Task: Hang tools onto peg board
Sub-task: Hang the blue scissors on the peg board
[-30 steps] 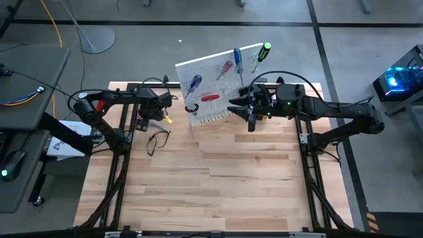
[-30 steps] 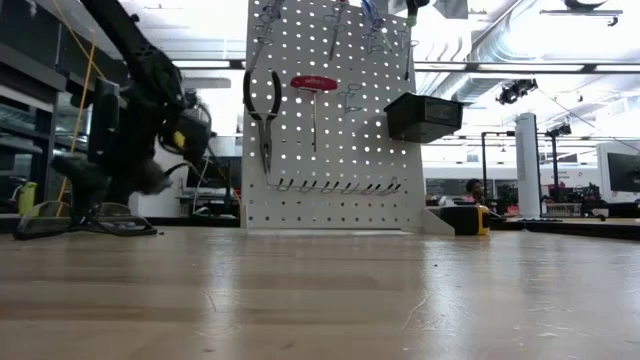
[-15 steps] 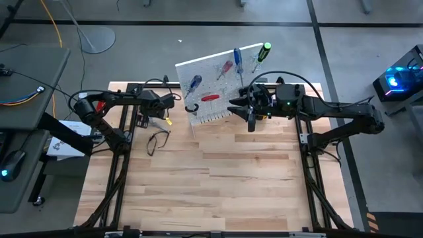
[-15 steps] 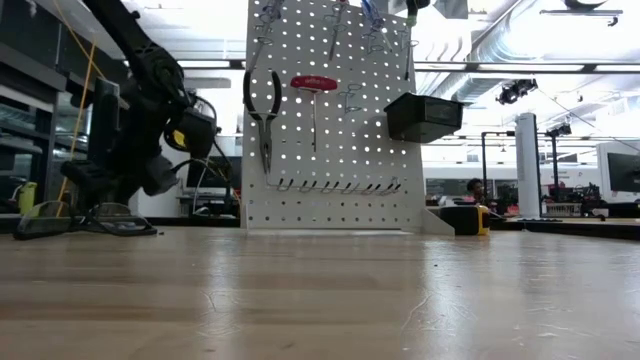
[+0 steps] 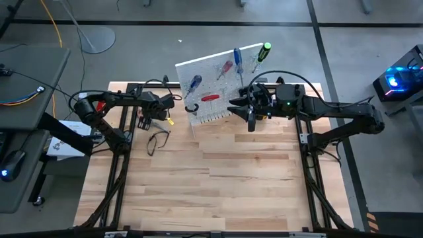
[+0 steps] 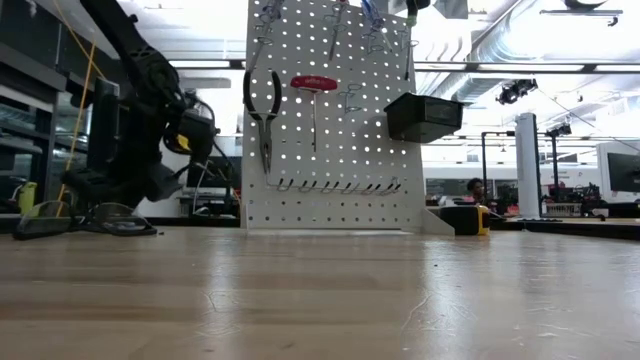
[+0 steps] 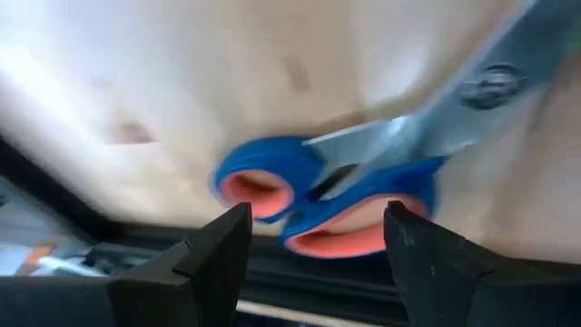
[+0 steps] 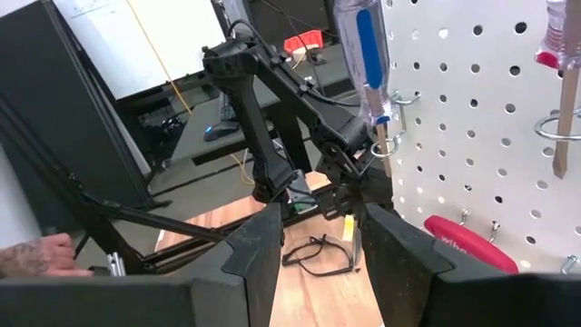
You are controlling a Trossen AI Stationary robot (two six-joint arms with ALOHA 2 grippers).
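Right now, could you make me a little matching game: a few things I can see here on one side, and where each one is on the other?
Things:
1. scissors
2. pliers
3. black bin
4. left gripper

Places:
A. fixed to the peg board's side edge
B. hanging on the peg board beside a red-handled tool
C. lying on the table
D. open, straddling the blue handles

Pairs: 1-C, 2-B, 3-A, 4-D

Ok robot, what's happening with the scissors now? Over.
Left gripper open, straddling blue scissors on the table. Right gripper waiting by peg board, holding nothing. Path clear.
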